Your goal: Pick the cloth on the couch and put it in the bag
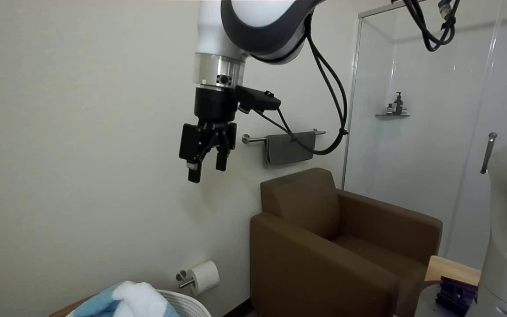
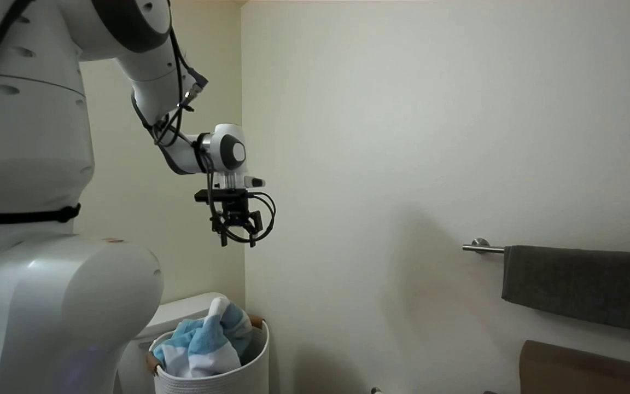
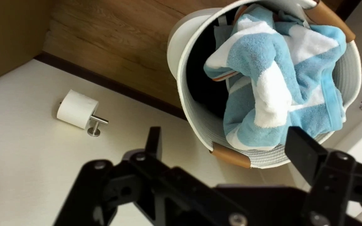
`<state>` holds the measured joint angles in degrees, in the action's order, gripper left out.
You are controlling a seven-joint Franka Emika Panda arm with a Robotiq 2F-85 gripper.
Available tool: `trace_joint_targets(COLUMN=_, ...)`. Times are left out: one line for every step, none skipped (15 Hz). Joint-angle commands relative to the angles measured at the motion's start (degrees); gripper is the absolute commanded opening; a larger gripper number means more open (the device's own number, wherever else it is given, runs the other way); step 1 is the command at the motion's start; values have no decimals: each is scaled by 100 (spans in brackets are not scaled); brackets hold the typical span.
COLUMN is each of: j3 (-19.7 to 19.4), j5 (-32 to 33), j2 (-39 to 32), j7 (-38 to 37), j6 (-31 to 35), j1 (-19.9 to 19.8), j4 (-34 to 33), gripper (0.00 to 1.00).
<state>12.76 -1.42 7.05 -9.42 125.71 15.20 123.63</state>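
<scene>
The cloth (image 3: 276,84) is showing a fluffy, matt terry pile; the bag (image 2: 238,381) is looking ribbed, its handles (image 3: 231,155) leathery and smooth. The floor (image 3: 115,53) is showing wood grain; the towel bar (image 2: 490,249) is gleaming like metal.

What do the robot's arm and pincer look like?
The arm is white and rounded, with dark grey bands and a silvery metal collar. Black cables loop beside it. The pincer is black and angular, with two blocky fingers.

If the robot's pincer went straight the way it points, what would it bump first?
Pointing down, the pincer would probably touch the towel in the basket first, or perhaps the basket itself; depth makes it hard to tell.
</scene>
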Motion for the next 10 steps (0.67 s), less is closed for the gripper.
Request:
trace_joint_targets(j3=77, j5=-8, j2=-43, j7=4, j6=-18, j1=-64, j4=-32, gripper=100)
trace_joint_targets(j3=76, j5=-8, j2=-60, j7=3, j6=-18, j1=-64, j4=-36, gripper=100)
trace_joint_targets(j3=75, j5=-8, j2=-75, j7=3, j6=-18, j1=-64, j4=-44, gripper=100)
trace_joint_targets(j3=84, j5=16, j2=-122, j7=8, j6=12, j1=-60, j4=-68, gripper=100)
trace_joint_targets(j3=71, j5=32, j2=-125, j7=-9, j6=13, j1=-79, j4=-65, gripper=100)
trace_joint_targets(j3=48, j5=43, j2=-104, j7=-67, j6=12, j1=-109, j4=-40, gripper=100)
trace_joint_targets(j3=26, j5=178, j2=-58, j7=-300, j6=41, j1=-173, j4=11, gripper=100)
trace_joint_targets(j3=2, j5=248, j2=-27, j7=-432, j6=-1, j1=-220, j4=27, gripper=100)
trace_joint_targets(j3=-28, j5=365, j2=-111, j7=-656, j6=113, j1=-302, j4=46, gripper=100)
trace_joint_targets(j3=-56, j5=468, j2=-99, j7=-845, j6=110, j1=-373, j4=72, gripper=100)
